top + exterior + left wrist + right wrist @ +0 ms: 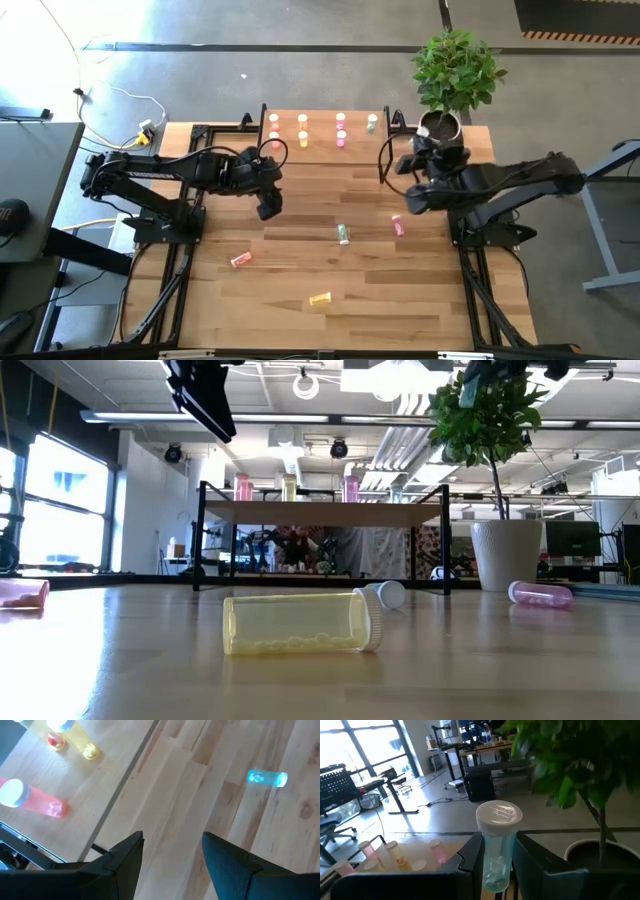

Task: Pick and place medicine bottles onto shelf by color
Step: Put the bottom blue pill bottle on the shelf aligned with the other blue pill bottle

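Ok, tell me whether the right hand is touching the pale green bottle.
Touching. The right wrist view shows the right hand with both fingers pressed against the sides of the upright pale green bottle, no gap on either side.

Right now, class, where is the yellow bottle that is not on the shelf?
The yellow bottle lies on its side near the table's front edge, about midway between the arms, in front of the green bottle.
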You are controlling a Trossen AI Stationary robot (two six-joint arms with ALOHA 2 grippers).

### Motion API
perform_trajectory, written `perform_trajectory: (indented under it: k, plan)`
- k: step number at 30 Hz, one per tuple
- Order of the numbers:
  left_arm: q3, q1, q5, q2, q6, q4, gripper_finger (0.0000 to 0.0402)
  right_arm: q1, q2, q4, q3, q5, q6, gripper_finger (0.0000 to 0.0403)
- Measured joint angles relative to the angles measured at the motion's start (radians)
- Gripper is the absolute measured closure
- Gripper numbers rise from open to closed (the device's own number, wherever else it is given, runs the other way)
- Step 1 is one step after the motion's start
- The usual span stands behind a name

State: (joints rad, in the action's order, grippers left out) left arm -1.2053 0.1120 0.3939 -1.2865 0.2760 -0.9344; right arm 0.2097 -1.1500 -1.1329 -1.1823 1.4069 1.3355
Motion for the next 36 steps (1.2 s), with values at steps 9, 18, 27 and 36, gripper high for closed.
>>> perform_trajectory:
  k: [9, 18, 27, 36]
  plan:
    - [0.0, 0.0, 0.009, 0.0, 0.0, 0.02, 0.0206, 0.0, 0.0, 0.412, 0.256, 0.006, -0.102, 0.0331]
    - [0.0, 0.0, 0.014, 0.0, 0.0, 0.02, 0.0206, -0.013, -0.038, 1.104, 0.462, -0.061, -0.536, 0.0331]
    - [0.0, 0.0, 0.014, 0.0, 0.0, 0.02, 0.0206, -0.147, -0.167, 1.395, 0.461, -0.26, -0.874, 0.0331]
    - [0.0, 0.0, 0.036, 0.0, -0.002, 0.02, 0.0206, -0.293, -0.216, 1.394, 0.446, -0.376, -0.926, 0.0331]
